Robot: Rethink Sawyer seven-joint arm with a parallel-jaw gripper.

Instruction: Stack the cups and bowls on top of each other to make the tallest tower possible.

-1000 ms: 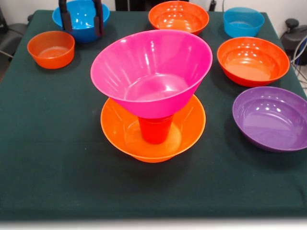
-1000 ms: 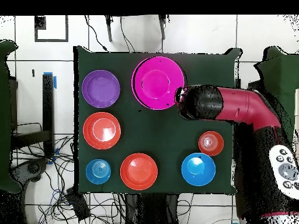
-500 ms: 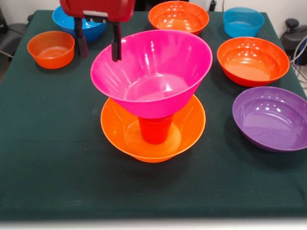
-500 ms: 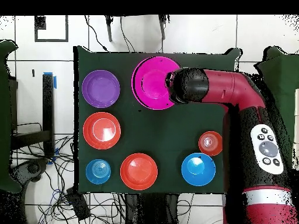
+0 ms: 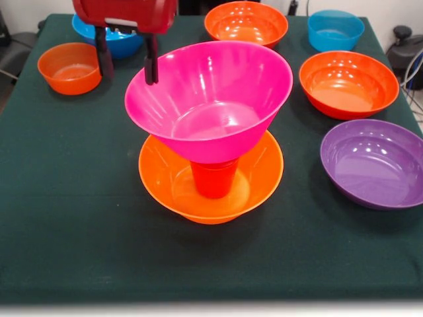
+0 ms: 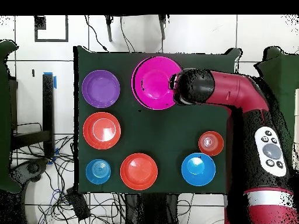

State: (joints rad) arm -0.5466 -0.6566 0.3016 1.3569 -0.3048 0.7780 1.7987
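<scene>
The tower stands mid-table: a large yellow-orange bowl (image 5: 158, 181) at the base, an orange-red cup (image 5: 213, 178) standing in it, and a large pink bowl (image 5: 211, 99) resting on the cup, tilted slightly. My gripper (image 5: 127, 79) hangs open at the pink bowl's far-left rim. One finger (image 5: 151, 66) is right at the rim and the other (image 5: 103, 59) is outside it. Nothing is between them. From overhead, the pink bowl (image 6: 153, 81) covers the tower and my arm's wrist (image 6: 193, 87) sits over its edge, hiding the fingers.
Loose bowls ring the tower: a small orange one (image 5: 69, 66), a blue one (image 5: 125, 38) behind the gripper, two orange-red ones (image 5: 246, 23) (image 5: 348, 82), a small blue one (image 5: 335, 30) and a purple one (image 5: 373, 162). The table's edges are close to them.
The gripper was already at the pink bowl's rim and has shifted slightly along it. The tower has not moved.
</scene>
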